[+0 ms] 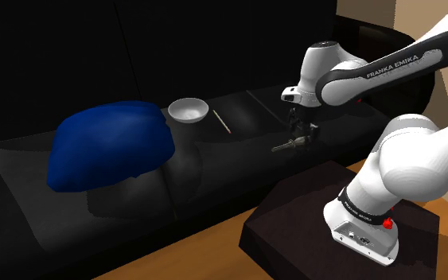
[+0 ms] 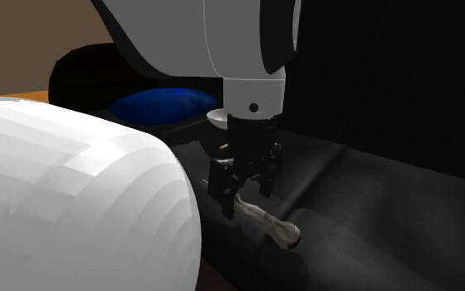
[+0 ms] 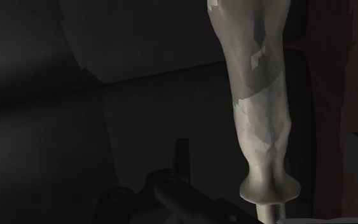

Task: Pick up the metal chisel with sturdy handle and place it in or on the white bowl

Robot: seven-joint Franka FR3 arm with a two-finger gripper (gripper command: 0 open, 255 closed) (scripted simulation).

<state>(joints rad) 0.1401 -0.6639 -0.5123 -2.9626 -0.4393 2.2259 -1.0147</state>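
Observation:
The chisel (image 1: 289, 146) lies on the black sofa seat (image 1: 238, 159), its pale grey handle (image 2: 273, 226) pointing toward the shoulder view's right. In the wrist view the handle (image 3: 260, 108) runs away from the hand, and its flared collar sits between the fingers. My gripper (image 1: 298, 140) is lowered over the blade end and stands open; the black fingers (image 2: 229, 205) straddle the chisel without visibly touching it. The gripper (image 3: 271, 146) is near the collar, not over the tool's middle. The white bowl (image 1: 188, 110) stands on the seat toward the shoulder view's left of the gripper, with nothing in it.
A big blue cushion (image 1: 111, 143) lies at the shoulder view's left, next to the bowl. A thin pale stick (image 1: 220, 121) rests between bowl and gripper. The sofa's black backrest (image 1: 174, 48) rises behind. The dark stand (image 1: 309, 231) is at lower right, on a wooden floor (image 1: 206, 258).

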